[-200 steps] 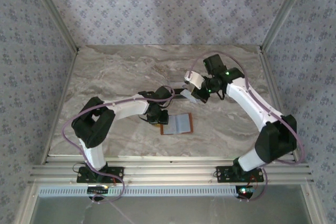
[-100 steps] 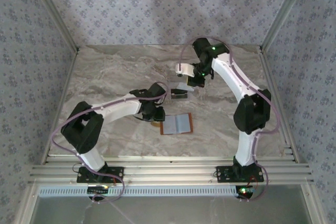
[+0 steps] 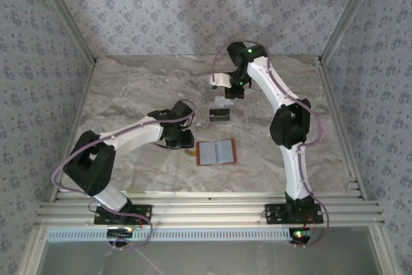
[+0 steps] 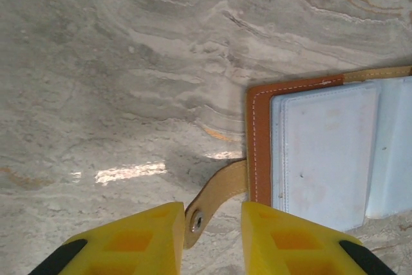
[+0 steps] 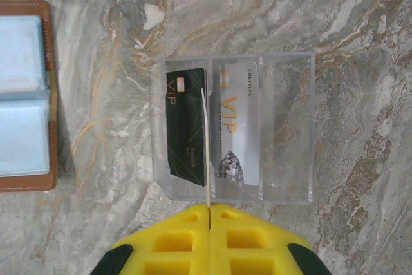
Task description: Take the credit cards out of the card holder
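Your left arm lies low, stretched from its base at the near left toward the middle of the marbled grey surface (image 3: 129,94), with its wrist tipped down. The left claw (image 4: 212,236) stands open. Its yellow fingers sit either side of the thin tan strap tab (image 4: 219,191) of the tan-brown leather card holder (image 3: 215,152), and the tab's metal snap (image 4: 197,221) lies just beside the left finger. The card holder lies spread flat with its grey lining up, near the middle of the surface and a little toward the near edge.

Your right arm rises from its base at the near right, folds at the elbow and reaches toward the far edge, with the wrist bent back down. The right claw (image 5: 209,236) is closed, fingers pressed together on a thin card, well above the far side of the clear plastic compartment tray (image 5: 288,127). The tray lies near the card holder, on its far-edge side. The dark rectangular card (image 5: 187,130) lies flat in the compartment on the card holder's side, and the pale silver card (image 5: 237,127) lies flat in the middle one.
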`<state>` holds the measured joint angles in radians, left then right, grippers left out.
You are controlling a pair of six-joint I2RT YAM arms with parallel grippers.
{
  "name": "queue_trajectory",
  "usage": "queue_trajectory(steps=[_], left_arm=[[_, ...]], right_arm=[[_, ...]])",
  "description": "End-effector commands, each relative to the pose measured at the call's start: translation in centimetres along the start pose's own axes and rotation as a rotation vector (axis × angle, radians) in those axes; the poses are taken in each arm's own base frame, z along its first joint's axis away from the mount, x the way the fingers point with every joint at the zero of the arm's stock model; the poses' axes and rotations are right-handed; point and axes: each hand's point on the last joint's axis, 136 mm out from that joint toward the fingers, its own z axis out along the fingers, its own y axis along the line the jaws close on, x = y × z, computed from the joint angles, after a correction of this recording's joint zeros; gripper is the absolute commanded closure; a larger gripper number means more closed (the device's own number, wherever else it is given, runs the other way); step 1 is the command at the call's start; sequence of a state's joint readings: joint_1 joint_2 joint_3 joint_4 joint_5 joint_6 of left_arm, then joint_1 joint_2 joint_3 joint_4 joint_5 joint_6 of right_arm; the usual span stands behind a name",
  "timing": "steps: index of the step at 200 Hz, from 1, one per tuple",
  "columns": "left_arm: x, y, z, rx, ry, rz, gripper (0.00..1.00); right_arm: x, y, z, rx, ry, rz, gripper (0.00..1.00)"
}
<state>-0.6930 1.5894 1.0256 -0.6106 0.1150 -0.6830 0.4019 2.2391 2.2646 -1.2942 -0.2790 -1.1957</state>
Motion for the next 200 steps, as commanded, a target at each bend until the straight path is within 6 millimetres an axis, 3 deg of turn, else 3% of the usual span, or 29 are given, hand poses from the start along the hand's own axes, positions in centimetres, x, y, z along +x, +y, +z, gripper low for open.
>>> queue_trajectory(steps=[1,106,200], left_arm=[[0.2,1.0,-1.0,-0.021,-0.007,-0.029,0.70],[0.9,2.6,-1.8,-0.033,-0.025,-0.065,0.71],[0.9,2.9,-1.9,-0.028,-0.038,-0.078,0.71]], right_arm=[[0.4,-0.3,0.8,-0.008,0.040,-0.017,1.00],[-0.3,-1.9,4.8,0.007,0.075,-0.049,1.00],[-2.7,-2.0,4.5,0.030,0.022,-0.066,1.00]])
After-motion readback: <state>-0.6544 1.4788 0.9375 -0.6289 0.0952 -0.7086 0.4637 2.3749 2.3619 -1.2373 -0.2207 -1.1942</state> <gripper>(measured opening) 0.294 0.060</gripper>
